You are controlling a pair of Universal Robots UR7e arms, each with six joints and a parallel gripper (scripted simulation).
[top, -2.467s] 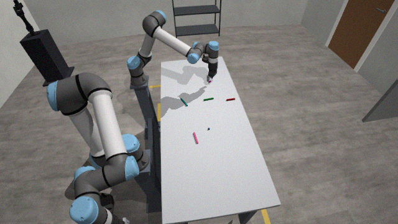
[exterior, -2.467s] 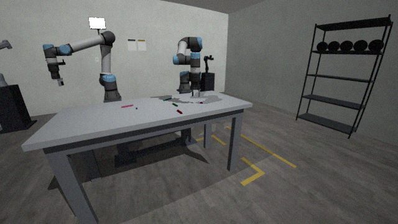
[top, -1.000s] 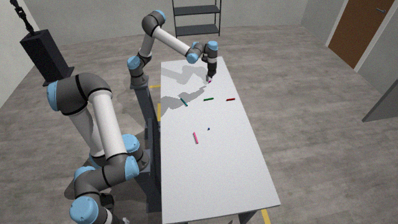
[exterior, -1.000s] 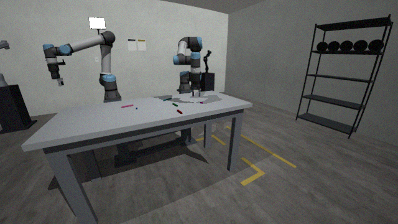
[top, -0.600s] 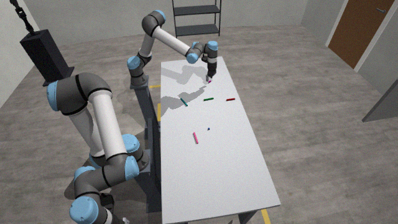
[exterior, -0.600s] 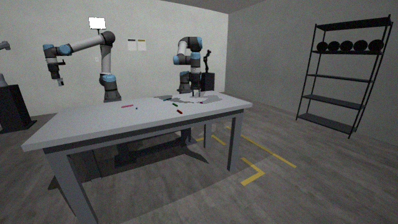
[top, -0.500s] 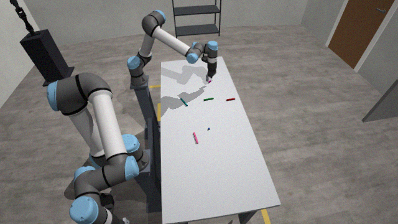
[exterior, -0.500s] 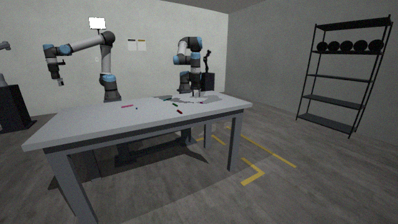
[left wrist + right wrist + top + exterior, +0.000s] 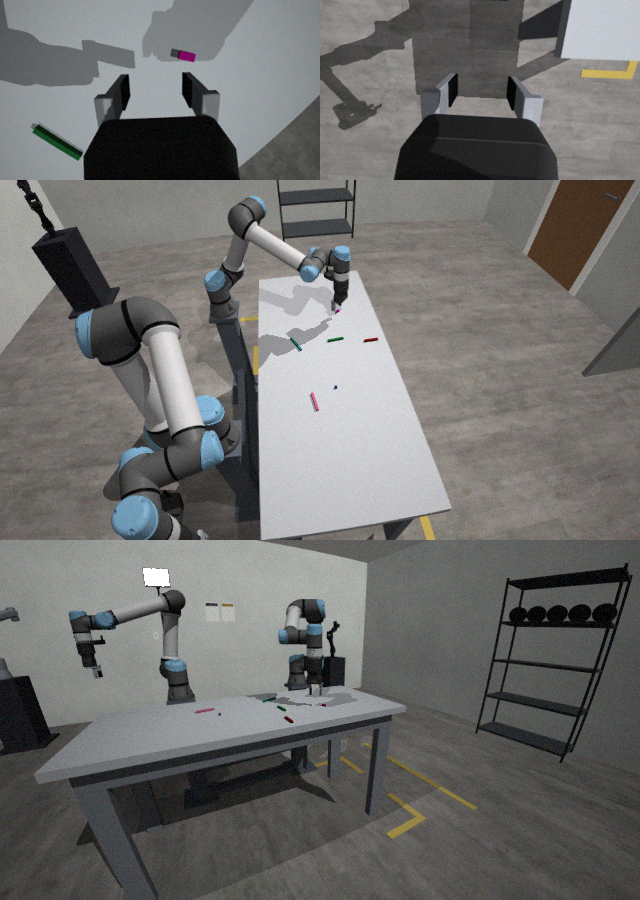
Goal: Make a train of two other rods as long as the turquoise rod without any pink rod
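The turquoise rod [image 9: 296,344] [image 9: 269,700] lies flat near the table's arm-side edge. The green rod [image 9: 335,339] [image 9: 281,708] [image 9: 58,143] lies in mid-table, apart from it. The red rod [image 9: 371,340] [image 9: 289,719] lies nearer the far long edge in the top view. The short magenta rod [image 9: 337,311] [image 9: 323,705] [image 9: 186,55] lies by the arm's shadow. My left gripper [image 9: 155,83] [image 9: 315,690] is open and empty above the table, close to the magenta rod. My right gripper [image 9: 482,85] [image 9: 97,672] is open and empty, off the table's end above the floor.
The pink rod [image 9: 314,401] [image 9: 204,710] and the tiny blue rod [image 9: 335,387] [image 9: 219,714] lie near each other, apart from the other rods. The white table [image 9: 350,470] [image 9: 150,740] [image 9: 601,32] bears all the rods. The table's corner shows in the right wrist view.
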